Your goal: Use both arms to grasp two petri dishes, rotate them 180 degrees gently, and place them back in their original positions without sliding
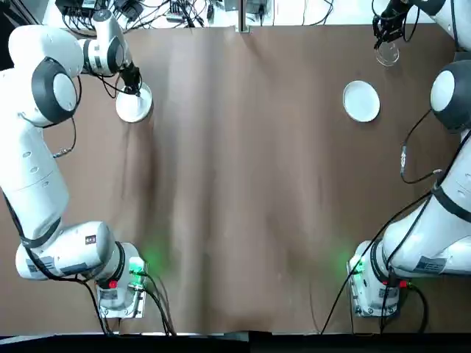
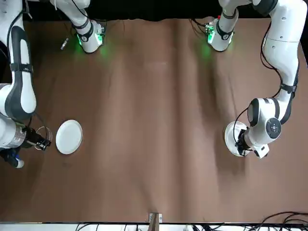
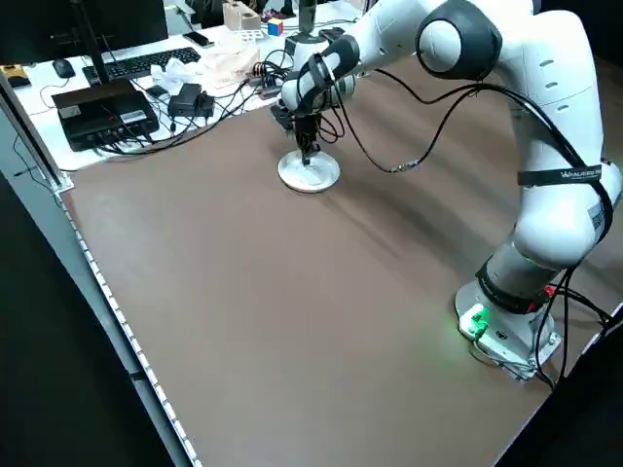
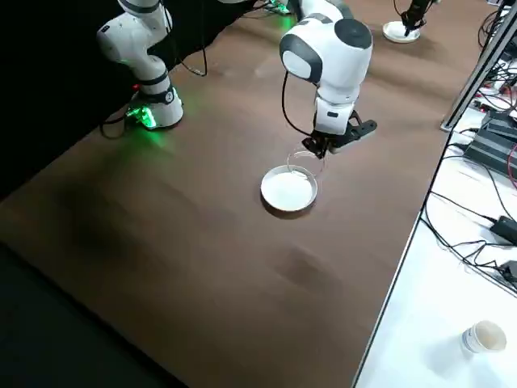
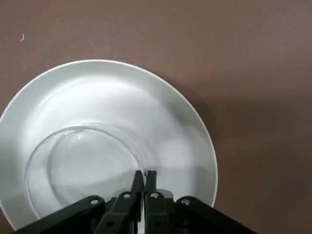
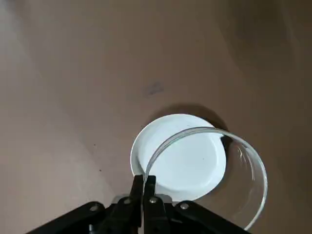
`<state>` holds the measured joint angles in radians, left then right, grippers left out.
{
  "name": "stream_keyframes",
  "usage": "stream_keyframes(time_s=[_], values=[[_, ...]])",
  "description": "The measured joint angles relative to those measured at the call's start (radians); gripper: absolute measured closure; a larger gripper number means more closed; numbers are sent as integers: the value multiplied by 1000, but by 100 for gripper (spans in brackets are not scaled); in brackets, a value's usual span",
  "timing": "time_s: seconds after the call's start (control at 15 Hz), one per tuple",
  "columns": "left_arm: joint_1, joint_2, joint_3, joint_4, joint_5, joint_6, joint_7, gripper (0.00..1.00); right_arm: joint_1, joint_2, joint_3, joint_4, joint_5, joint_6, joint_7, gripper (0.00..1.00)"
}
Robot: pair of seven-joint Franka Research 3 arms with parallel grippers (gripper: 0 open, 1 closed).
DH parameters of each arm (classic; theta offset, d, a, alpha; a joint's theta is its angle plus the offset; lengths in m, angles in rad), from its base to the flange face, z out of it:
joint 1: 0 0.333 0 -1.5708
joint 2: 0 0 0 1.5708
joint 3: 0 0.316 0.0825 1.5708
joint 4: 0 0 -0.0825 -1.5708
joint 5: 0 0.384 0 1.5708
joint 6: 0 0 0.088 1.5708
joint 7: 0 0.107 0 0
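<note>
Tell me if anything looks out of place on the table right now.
One thing: the right gripper holds its clear dish by the rim in the air, off to the side of its white plate. The left gripper pinches the other clear dish, which sits on its white plate. Nothing looks spilled or broken.

The brown bench (image 1: 243,184) is big and bare in the middle. Past its far edge sit a black keyboard (image 3: 146,63), a computer mouse (image 3: 64,67), a flat black box (image 3: 102,112) and lots of tangled cables (image 3: 209,97). A paper cup (image 4: 482,337) stands on the white side table (image 4: 436,307).
</note>
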<state>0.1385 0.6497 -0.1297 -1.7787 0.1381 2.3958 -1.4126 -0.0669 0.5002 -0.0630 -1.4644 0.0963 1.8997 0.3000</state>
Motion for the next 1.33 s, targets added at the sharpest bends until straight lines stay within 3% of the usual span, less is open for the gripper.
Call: stream_keyframes(time_s=[0.13,0.2,0.53,0.8,0.87,1.33], values=[[-2,1,3,1,1,3,0,93,1,0,1,0,0,-1,-89,97],[-4,1,4,1,3,3,0,86,3,0,2,0,0,-2,-100,97],[-9,1,6,3,11,4,0,40,27,0,4,0,-1,-13,-116,97],[-14,0,3,12,93,4,54,4,29,0,4,0,-1,-76,-225,97],[-16,-2,2,16,98,4,88,0,31,0,4,0,-1,-90,-269,97],[-27,-76,-28,25,103,-95,431,0,70,4,4,-4,-12,-149,-635,97]])
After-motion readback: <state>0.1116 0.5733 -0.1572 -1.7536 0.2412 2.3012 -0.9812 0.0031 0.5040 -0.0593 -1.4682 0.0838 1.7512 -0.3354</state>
